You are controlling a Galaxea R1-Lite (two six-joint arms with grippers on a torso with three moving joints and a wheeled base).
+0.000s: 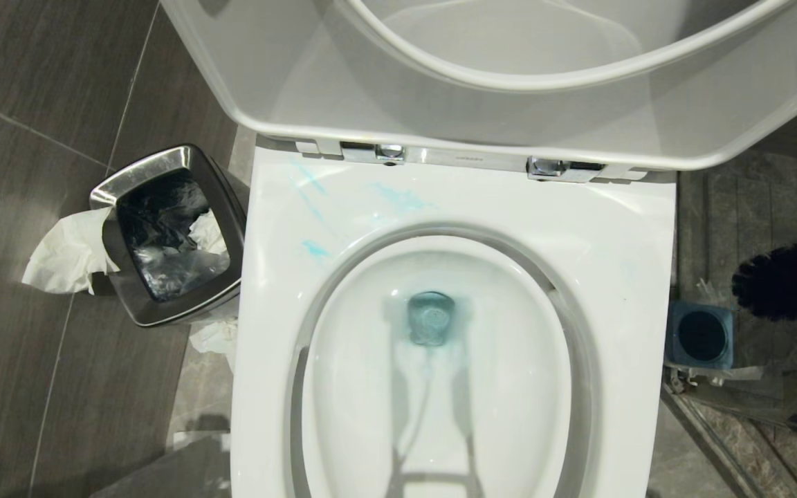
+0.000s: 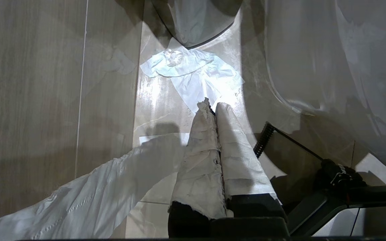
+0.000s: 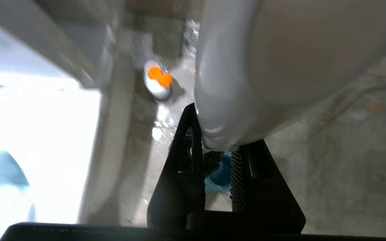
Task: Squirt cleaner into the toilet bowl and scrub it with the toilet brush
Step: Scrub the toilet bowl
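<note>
With the right end effector [image 3: 218, 174] clenched on the toilet brush [image 1: 786, 279] at the frame's right edge, its bristles could drip onto the floor [image 1: 737, 207] before reaching the toilet bowl [image 1: 606, 235], while the left end effector [image 2: 214, 108] stays out of it, clenched on nothing.

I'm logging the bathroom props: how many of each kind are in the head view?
Toilet: 1
Waste bin: 1
Toilet brush: 1
Blue brush holder: 1
Total: 4
</note>
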